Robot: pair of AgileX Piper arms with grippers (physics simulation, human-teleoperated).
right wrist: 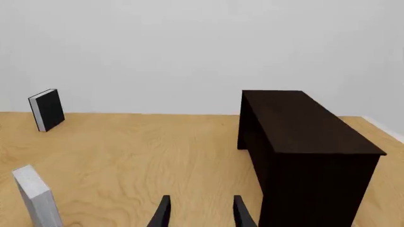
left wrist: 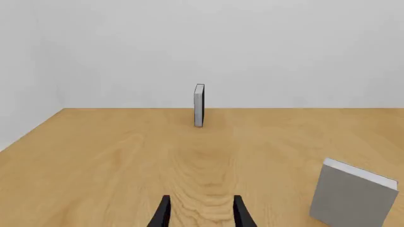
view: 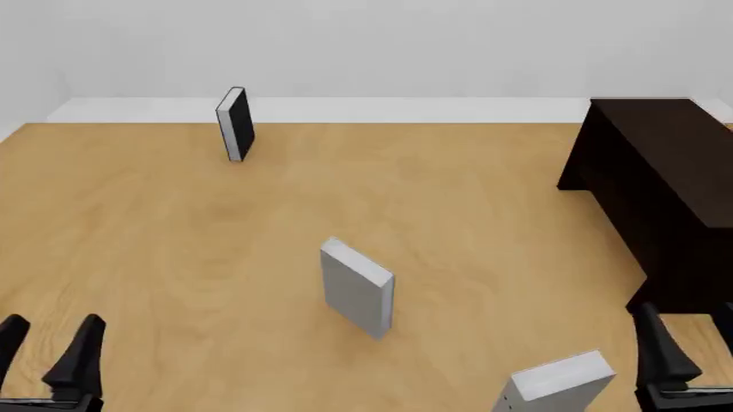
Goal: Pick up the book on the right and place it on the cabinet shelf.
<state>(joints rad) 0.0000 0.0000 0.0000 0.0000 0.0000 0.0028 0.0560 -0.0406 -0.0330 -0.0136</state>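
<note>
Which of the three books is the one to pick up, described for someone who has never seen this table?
From the dark cabinet on the table's right, come toward the near edge: the book stands there by the right gripper. It is the palest grey, nearer than the darker grey book at centre and the black-covered book far left.

Matt pale book (view: 558, 380) on a smooth wood-grain table (view: 458, 223); dark matt wooden cabinet (view: 664, 180).

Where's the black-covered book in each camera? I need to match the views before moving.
Front view: the black-covered book stands upright far off on the left, near the table's far edge.
Left wrist view: it is straight ahead of the left pincer, seen edge-on.
Right wrist view: it is far off, well apart from the cabinet.
Shared landmark: the table's far edge against the white wall.
</note>
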